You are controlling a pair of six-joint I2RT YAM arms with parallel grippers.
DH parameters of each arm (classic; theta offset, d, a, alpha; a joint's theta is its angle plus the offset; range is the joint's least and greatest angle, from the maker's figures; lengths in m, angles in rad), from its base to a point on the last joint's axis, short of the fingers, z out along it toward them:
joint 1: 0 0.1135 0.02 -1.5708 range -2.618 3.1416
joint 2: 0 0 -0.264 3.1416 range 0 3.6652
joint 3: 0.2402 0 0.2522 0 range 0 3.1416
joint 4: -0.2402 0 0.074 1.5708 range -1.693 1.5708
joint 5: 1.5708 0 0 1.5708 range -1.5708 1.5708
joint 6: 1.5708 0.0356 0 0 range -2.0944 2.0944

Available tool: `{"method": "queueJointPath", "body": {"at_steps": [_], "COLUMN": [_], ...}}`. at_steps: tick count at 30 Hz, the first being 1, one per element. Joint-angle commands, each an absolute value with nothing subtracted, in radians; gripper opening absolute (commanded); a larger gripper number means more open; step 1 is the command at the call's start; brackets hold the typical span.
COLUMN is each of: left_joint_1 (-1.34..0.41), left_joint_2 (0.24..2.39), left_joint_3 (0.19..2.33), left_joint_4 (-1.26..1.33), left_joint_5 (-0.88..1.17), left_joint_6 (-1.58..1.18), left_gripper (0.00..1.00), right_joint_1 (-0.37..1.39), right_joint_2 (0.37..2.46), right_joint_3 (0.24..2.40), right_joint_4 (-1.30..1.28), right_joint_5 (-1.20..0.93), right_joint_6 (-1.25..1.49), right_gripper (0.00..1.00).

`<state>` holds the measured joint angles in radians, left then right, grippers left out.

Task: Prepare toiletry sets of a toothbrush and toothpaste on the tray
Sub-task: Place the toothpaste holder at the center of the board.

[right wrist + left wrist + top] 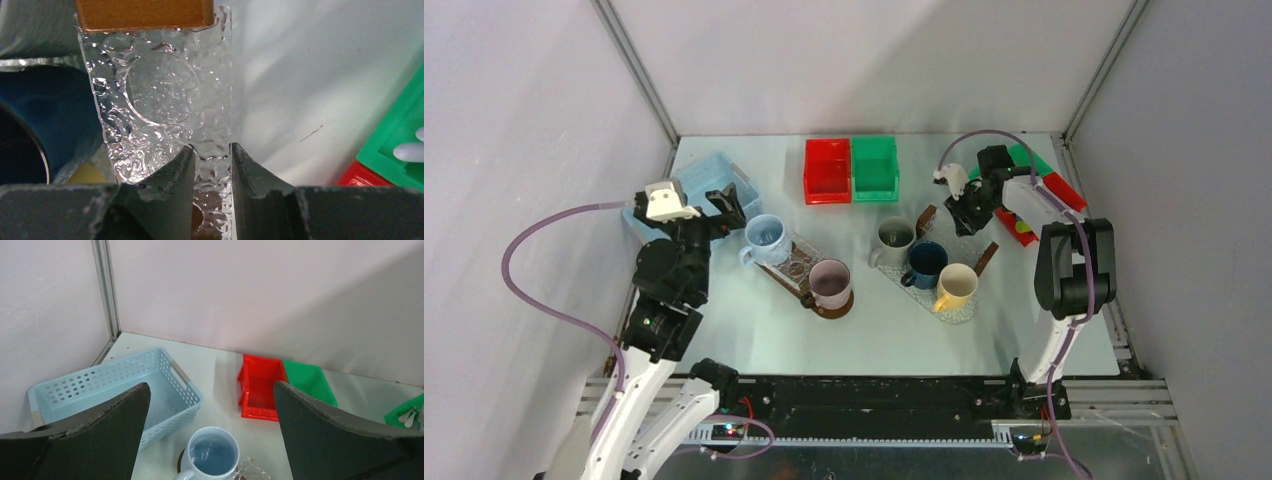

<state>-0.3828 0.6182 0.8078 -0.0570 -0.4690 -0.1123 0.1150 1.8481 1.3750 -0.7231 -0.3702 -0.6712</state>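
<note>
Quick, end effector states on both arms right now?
left end effector: open, holding nothing.
right end effector: nearly closed, straddling the edge of the clear tray; whether it grips cannot be told.

Blue basket [90, 385], red bin [260, 385] beside green bin [307, 382], light-blue mug [212, 455].

Pale matte wall [250, 300] straight ahead of left gripper [211, 390], w/ soft diagonal shadow across its upper right. Alu post [106, 290] in the corner up-left of that gripper; side wall [45, 315] left of it. Whitish table top [220, 370] runs under & ahead of it. Right of right gripper [211, 150] same surface, bright w/ diffuse light, one thin dark mark [311, 133]. Second alu post [1104, 70] in far corner, beyond & right of right gripper.
</note>
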Motion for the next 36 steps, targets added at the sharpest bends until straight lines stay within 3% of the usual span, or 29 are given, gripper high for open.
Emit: {"method": "queueJointPath", "body": {"at_steps": [1,7,9,11,31,36], "left_joint_1": [-0.356,-0.352,-0.351,-0.35,-0.349,-0.348], "left_joint_2": [0.612,0.61,0.611,0.61,0.613,0.616], "left_joint_3": [0.8,0.794,0.792,0.788,0.777,0.775], "left_joint_4": [-0.006,-0.006,-0.005,-0.006,0.024,0.025], "left_joint_5": [-0.445,-0.442,-0.44,-0.436,-0.418,-0.416], "left_joint_6": [-0.127,-0.129,-0.128,-0.129,-0.132,-0.132], "left_gripper": [1.0,1.0,1.0,1.0,1.0,1.0], "right_joint_1": [0.148,0.161,0.161,0.161,0.169,0.15], "right_joint_2": [1.858,1.888,1.893,1.893,1.875,1.817], "right_joint_3": [1.368,1.362,1.361,1.361,1.35,1.35], "right_joint_4": [-0.61,-0.613,-0.629,-0.644,-0.689,-0.662], "right_joint_5": [-0.318,-0.306,-0.314,-0.322,-0.327,-0.342], "right_joint_6": [-0.678,-0.645,-0.634,-0.624,-0.515,-0.493], "right_gripper": [0.05,0.17,0.27,0.31,0.33,0.43]}}
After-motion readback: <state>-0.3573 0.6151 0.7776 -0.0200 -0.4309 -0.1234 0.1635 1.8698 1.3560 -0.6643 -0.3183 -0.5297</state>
